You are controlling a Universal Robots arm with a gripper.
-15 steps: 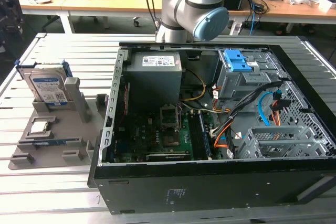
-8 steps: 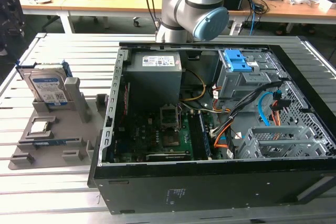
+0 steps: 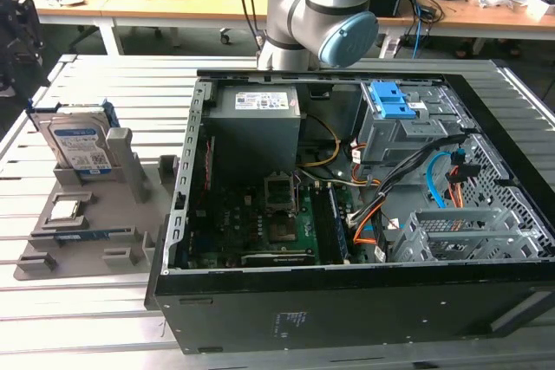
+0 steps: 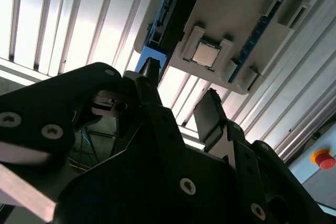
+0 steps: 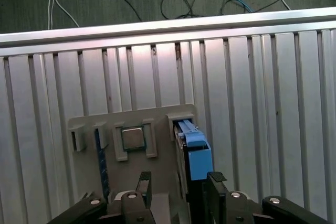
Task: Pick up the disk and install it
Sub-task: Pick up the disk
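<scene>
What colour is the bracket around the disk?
Bright blue, clearest on the disk in the first wrist view.

A black computer case [image 3: 347, 301] lies open on the slatted metal tabletop [image 3: 95, 318]. Inside the case, a grey power supply [image 3: 256, 119] sits at the far wall, a green circuit board [image 3: 251, 223] covers the floor, and a grey drive bay [image 3: 395, 132] topped by a blue latch [image 3: 392, 101] stands among orange and blue cables [image 3: 368, 214]. Beside the case, on the exterior view's left, a grey holder [image 3: 104, 214] carries a small square silver chip [image 3: 67, 210]. Wooden desks [image 3: 173, 2] stand behind the case.
</scene>
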